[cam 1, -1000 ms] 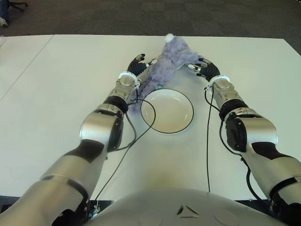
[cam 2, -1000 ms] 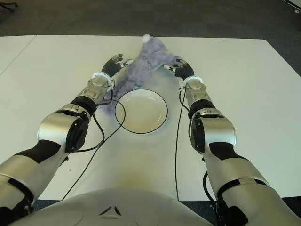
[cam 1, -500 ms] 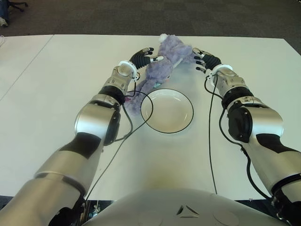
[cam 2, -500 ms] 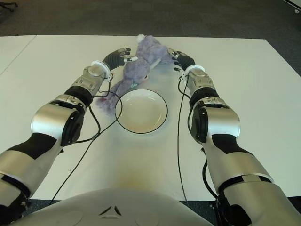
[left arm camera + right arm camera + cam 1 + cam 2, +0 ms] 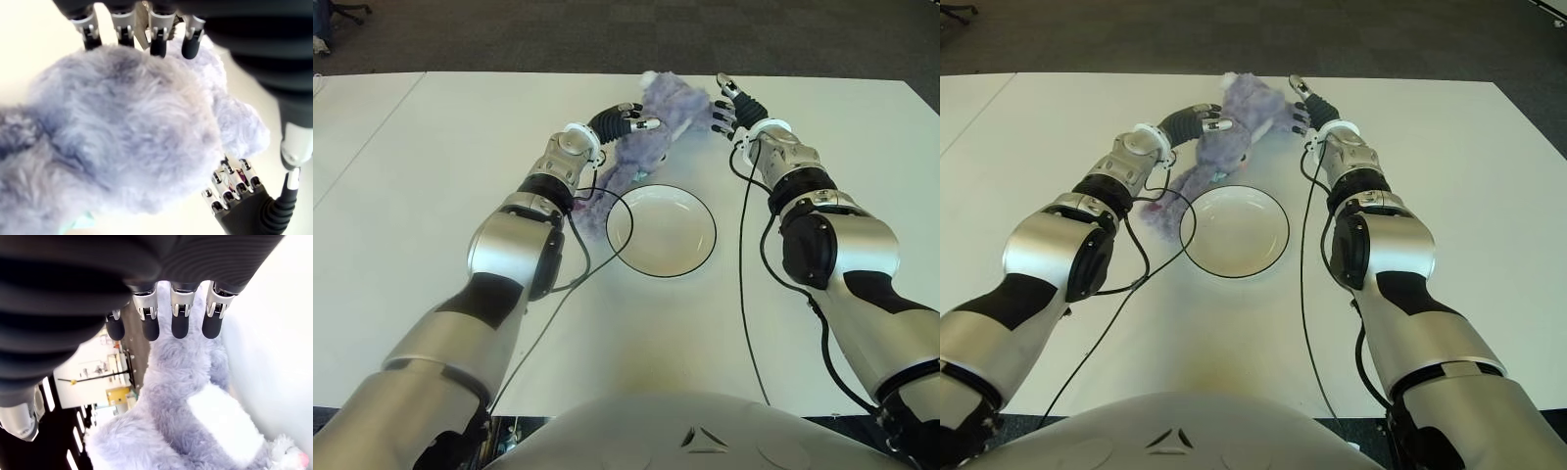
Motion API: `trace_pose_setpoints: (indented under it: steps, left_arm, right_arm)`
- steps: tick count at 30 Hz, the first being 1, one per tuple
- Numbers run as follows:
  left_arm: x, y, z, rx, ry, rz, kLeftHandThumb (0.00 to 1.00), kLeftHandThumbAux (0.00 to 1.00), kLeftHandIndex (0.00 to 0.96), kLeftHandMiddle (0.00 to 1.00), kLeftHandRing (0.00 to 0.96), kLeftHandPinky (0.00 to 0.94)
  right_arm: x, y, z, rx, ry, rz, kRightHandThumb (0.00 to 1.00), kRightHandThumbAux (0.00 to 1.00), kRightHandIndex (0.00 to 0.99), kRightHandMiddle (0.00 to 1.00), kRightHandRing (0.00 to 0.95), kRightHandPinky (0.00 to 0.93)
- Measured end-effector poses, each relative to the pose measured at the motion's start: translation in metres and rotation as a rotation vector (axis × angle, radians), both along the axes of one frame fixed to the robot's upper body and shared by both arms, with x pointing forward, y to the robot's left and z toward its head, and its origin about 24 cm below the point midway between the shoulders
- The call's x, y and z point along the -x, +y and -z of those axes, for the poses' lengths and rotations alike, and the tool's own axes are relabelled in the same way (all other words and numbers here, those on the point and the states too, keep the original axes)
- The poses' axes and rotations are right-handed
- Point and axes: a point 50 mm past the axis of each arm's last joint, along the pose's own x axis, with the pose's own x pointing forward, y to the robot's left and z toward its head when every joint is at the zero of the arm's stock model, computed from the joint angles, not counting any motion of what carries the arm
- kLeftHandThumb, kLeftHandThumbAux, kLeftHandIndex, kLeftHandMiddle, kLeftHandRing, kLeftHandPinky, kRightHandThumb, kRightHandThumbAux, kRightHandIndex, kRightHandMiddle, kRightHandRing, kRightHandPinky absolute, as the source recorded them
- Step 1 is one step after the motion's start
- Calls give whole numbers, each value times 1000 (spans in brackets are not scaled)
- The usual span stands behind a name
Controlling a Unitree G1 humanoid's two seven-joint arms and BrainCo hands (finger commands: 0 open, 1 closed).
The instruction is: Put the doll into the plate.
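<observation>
Eye views: a white table (image 5: 431,196) fills most of the scene, with dark carpet (image 5: 558,34) beyond its far edge. Near the middle sits a white plate (image 5: 661,231) with a dark rim, holding nothing. The purple doll (image 5: 646,137) lies on the table just beyond the plate, stretched toward the far edge. The left hand (image 5: 622,119) shows at the doll's left side, the right hand (image 5: 734,103) at its right, near the legs.

Left wrist view: the left fingers (image 5: 159,36) lie spread over the doll's fur (image 5: 122,137), not closed around it; the right hand shows farther off.

Right wrist view: the right fingers (image 5: 178,313) are extended and apart beside the doll (image 5: 186,396), gripping nothing.
</observation>
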Motion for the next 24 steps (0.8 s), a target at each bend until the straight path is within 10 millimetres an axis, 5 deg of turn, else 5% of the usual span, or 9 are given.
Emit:
trace_pose_setpoints:
  steps: [10,24]
  left_arm:
    - [1,-2,-3,3,1,71,0,461,0,0,0,0]
    - [0,-2,-8,3,0,104,0,440,0,0,0,0]
  right_arm:
    - [-1,3,-6,226,-102,-58,194,507,0,0,0,0]
    - [-1,-9,-10,270,-113,-75,249,541,0,0,0,49]
